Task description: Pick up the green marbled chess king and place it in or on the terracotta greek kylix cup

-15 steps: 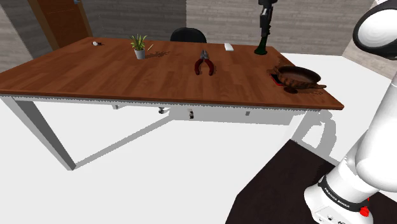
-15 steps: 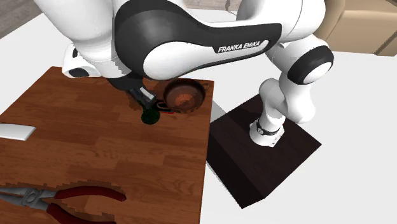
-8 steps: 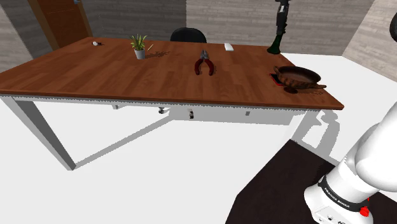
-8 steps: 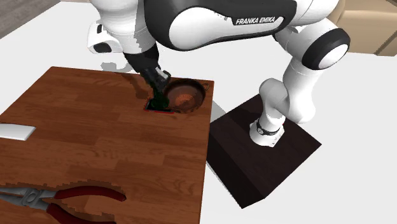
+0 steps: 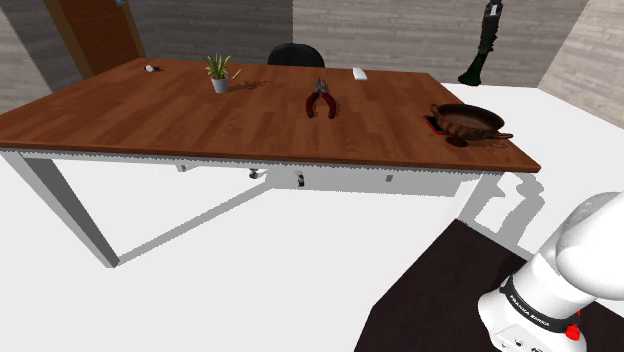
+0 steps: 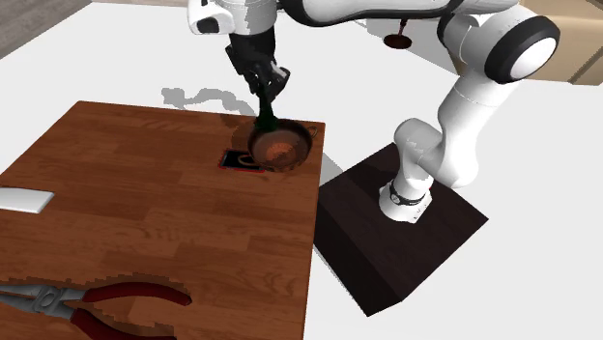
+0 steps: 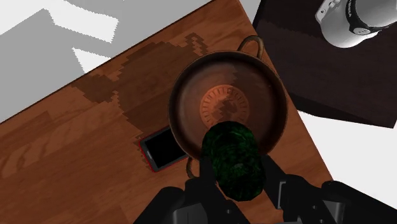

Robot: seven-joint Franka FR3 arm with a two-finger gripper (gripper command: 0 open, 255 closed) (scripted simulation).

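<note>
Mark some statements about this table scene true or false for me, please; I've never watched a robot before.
1. The gripper clasps the green chess king. True.
2. The king sits inside the brown cup. False: it hangs in the air over the cup.
3. The red-handled pliers lie on the floor. False: they lie on the wooden table.
4. A small potted plant stands on the table. True.
5. The cup lies tipped on its side. False: it stands upright, bowl facing up.

Top of chess king inside hand
</note>
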